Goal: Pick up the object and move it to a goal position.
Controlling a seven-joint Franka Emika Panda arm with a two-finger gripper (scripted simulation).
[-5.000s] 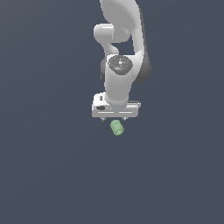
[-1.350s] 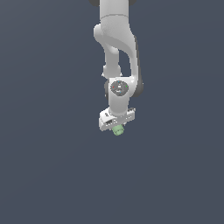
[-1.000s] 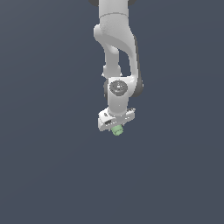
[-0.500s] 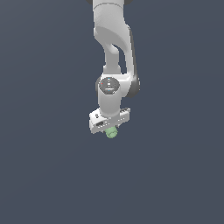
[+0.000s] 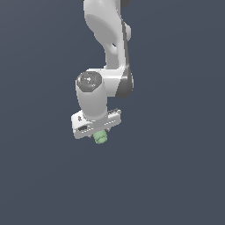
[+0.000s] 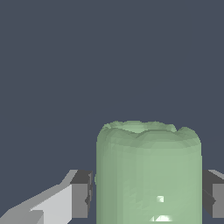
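You have the object [image 5: 100, 137], a stubby pale green cylinder, sitting just under the white gripper [image 5: 100, 134] bar in the exterior view; in the wrist view it fills the gap between the two dark fingertips [image 6: 81, 194], which stand against its sides, so the gripper reads as pinching the object rather than spread or pressed together. The likeliest failure from here, as a judgement, is a slip; the cylinder's wall is smooth and rounded, the contact looks narrow on each side, and any sharp swing or wrist twist could roll it out of the pinch. A second risk is rotation in the grasp; the exterior view shows the gripper bar tilted rather than level, so the object may pivot if you speed up. You cannot see a goal marker in either view, so aiming is uncertain; check the target before committing to a long move. As for room, nothing else shows around the arm [image 5: 107, 35]; plain dark background lies on the exterior view's left, on its right and below the gripper, with no edge, wall or obstacle visible; whether a surface lies close beneath the object cannot be told, so descend gently if the goal is low.
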